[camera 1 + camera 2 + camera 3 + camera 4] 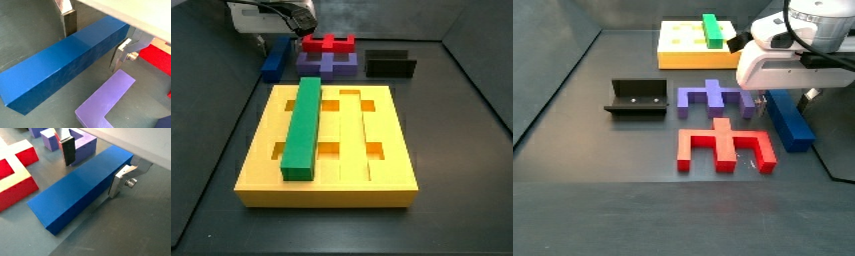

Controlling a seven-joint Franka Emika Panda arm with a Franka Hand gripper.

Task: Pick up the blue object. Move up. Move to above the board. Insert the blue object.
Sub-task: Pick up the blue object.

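The blue object (60, 62) is a long dark blue bar lying flat on the grey floor, also seen in the other views (83, 185) (274, 62) (790, 122). My gripper (93, 50) (91, 179) is lowered over the middle of the bar and stands open, one finger on each long side. Both fingers stand a little off the bar's sides. In both side views the white hand (278, 22) (780, 65) covers part of the bar. The yellow board (385, 175) (680, 45) lies apart from it, carrying a green bar (305, 125).
A purple notched block (107, 100) (714, 97) and a red notched piece (720, 145) (329, 43) lie close beside the blue bar. The dark fixture (392, 63) (637, 98) stands further off. Dark walls ring the floor.
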